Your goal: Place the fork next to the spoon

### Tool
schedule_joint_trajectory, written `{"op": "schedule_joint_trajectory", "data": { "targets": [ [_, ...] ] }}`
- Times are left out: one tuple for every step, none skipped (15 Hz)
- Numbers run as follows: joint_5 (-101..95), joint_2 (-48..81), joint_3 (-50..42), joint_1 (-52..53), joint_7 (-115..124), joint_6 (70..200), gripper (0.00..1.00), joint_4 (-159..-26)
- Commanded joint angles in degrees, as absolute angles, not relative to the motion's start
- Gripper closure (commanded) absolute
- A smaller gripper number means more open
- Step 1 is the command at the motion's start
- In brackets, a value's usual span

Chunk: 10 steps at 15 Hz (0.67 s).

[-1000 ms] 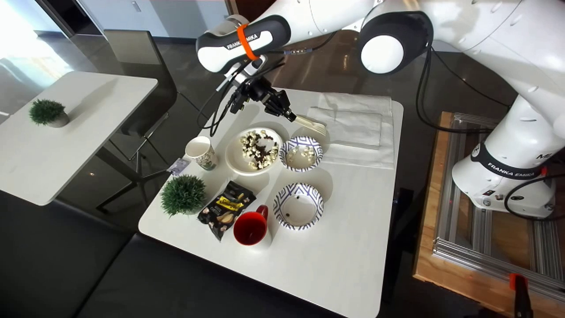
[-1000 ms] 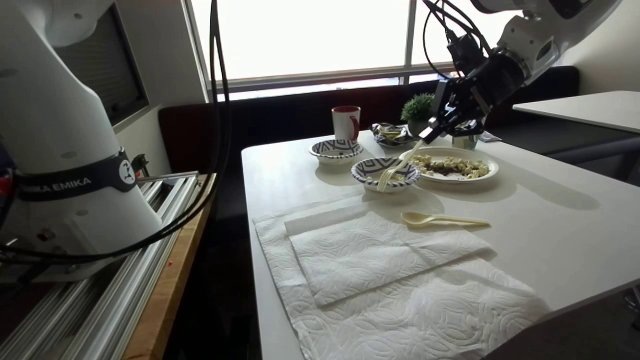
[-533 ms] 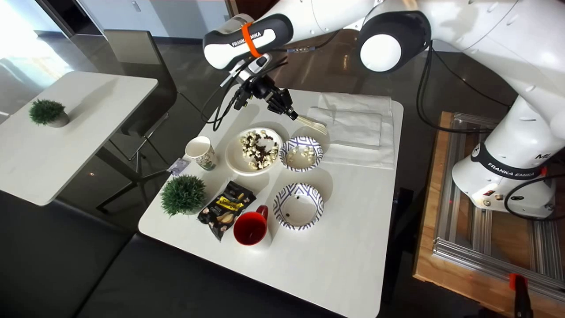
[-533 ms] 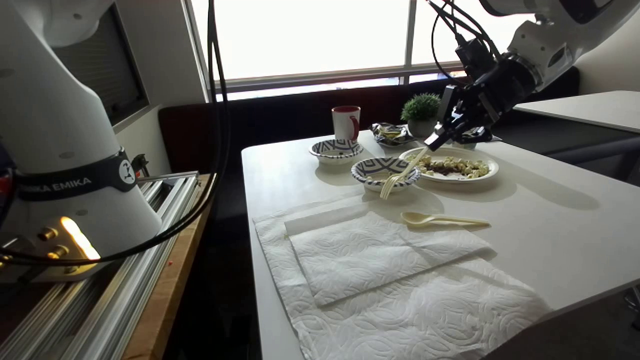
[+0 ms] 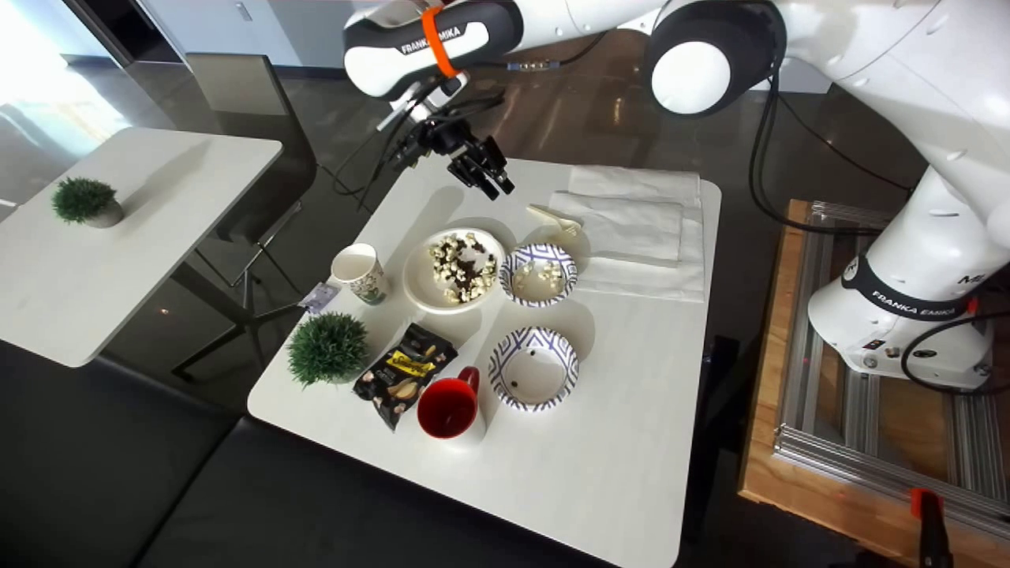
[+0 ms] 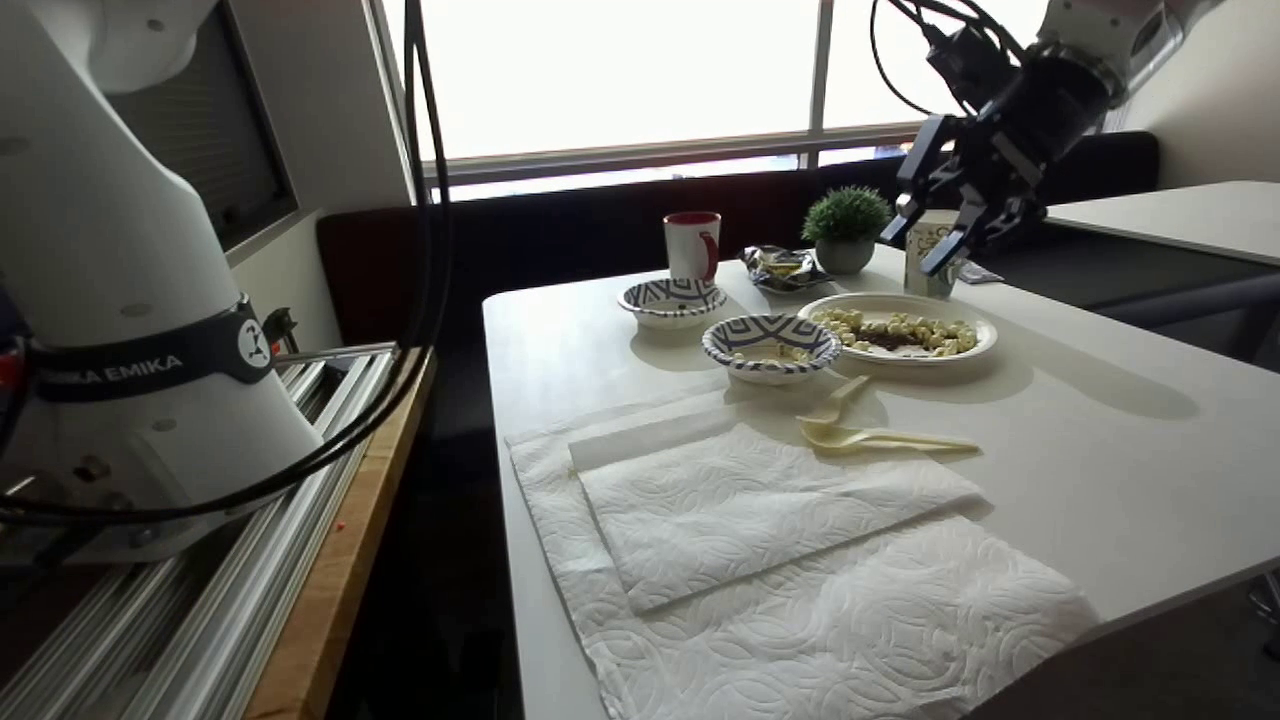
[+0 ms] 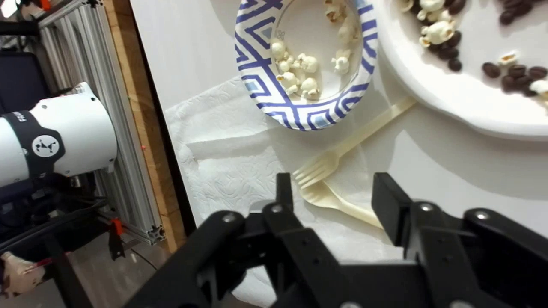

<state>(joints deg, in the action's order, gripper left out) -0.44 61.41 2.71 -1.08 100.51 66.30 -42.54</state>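
Fork (image 7: 343, 148): pale; lies on the white counter (image 5: 615, 442), its tines against or over the edge of the spoon (image 7: 325, 197), we cannot tell which.
Fingers (image 7: 389, 209): spread apart, raised above the counter.
Popcorn bowl (image 7: 254, 55): blue-patterned rim; closest obstacle, just beside the fork, on the side away from the spoon.
Plate (image 7: 488, 117): white, popcorn and dark beans on it; near the end of the fork's handle.
Paper towels (image 6: 760, 520): white, embossed, layered; near the spoon's bowl end.
Second bowl (image 5: 540, 377): same pattern, dark specks inside; just beside the mug.
Mug (image 5: 447, 412): white outside, red inside, red handle.
Snack bag (image 5: 406, 371): black, lying near the mug; yellow label whose wording we cannot read surely.
Plant (image 5: 327, 347): green, potted, near the bag.
Paper cup (image 5: 367, 280): upright, printed, near the plate.
Arm (image 5: 552, 20): we read "FRANKA EMIKA", an orange band (image 5: 436, 41) wrapped across the lettering.
Base (image 5: 868, 323): dark collar, again "FRANKA EMIKA" in an exterior view; round white emblem (image 7: 46, 146) in the wrist view.
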Motion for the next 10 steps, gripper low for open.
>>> {"op": "schedule_joint_trajectory", "data": {
  "targets": [
    [-4.95,52.42,2.14,3.07,98.88,69.02,0.16,-46.15],
    [-6.39,50.36,2.38,4.44,97.6,68.96,0.08,-47.0],
    [-7.79,48.18,2.58,5.89,96.49,68.87,0.02,-47.83],
    [-9.37,45.8,2.66,7.45,95.55,69.14,0.0,-49.25],
    [-10.94,43.5,2.74,8.88,94.71,70.05,0.0,-50.97],
    [-12.64,41.04,2.73,10.29,93.77,70.63,0.0,-52.66],
    [-14.41,38.31,2.72,11.78,93.44,72.02,0.0,-55.28],
    [-16.07,35.68,2.83,13.03,93.04,73.54,0.0,-57.72],
    [-17.71,33.51,3.09,14.1,92.14,75.07,0.0,-59.77],
    [-19.37,31.14,3.3,14.99,90.83,76.21,0.0,-61.85]
  ]
}}
